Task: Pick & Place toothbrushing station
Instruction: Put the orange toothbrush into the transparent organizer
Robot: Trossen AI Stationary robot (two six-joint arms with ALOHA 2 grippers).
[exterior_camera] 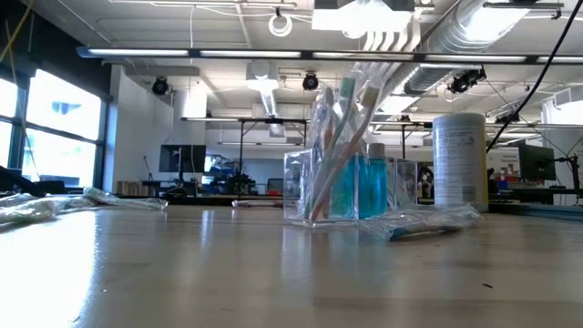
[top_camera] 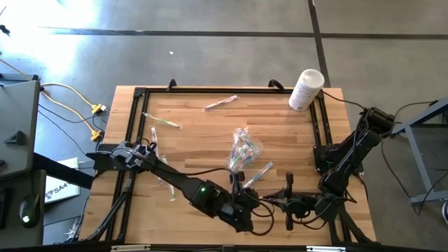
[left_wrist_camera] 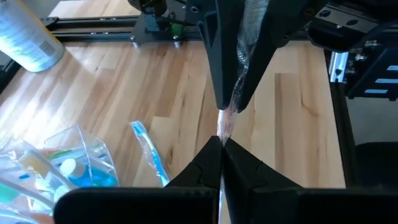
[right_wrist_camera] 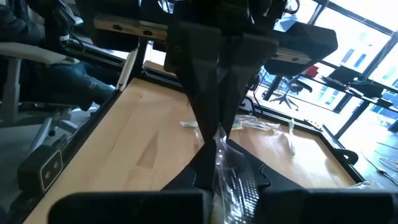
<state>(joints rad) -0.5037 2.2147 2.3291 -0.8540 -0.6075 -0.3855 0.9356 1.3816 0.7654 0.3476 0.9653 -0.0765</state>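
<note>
Landmark: clear plastic box (top_camera: 243, 150), standing near the middle of the wooden table (top_camera: 203, 133).

- Clear plastic box, 1. Holds several toothbrushes and teal tubes; exact count inside cannot be told. In the low view it stands upright with brush handles rising above it (exterior_camera: 342, 159).
- Wrapped toothbrushes lying loose on the table, 5 counted: a blue one (top_camera: 259, 173) just beside the box toward the near edge; a pink one (top_camera: 220, 103) well apart toward the far edge; a green one (top_camera: 162, 121) well apart on the left; two clear-wrapped ones near the left rail.
- Wrapped pink toothbrush (left_wrist_camera: 225, 121), 1, held off the table between both grippers, near the front edge.
- White cylindrical container (top_camera: 306, 89), 1, standing at the far right corner, well apart from the box.
- Left gripper (top_camera: 246, 203): closed on one end of the wrapped pink toothbrush.
- Right gripper (top_camera: 274, 202): closed on its crinkly wrapper from the opposite side, tips nearly meeting the left's.
- Open room: bare wood between the box and the far edge, and left of the box.
</note>
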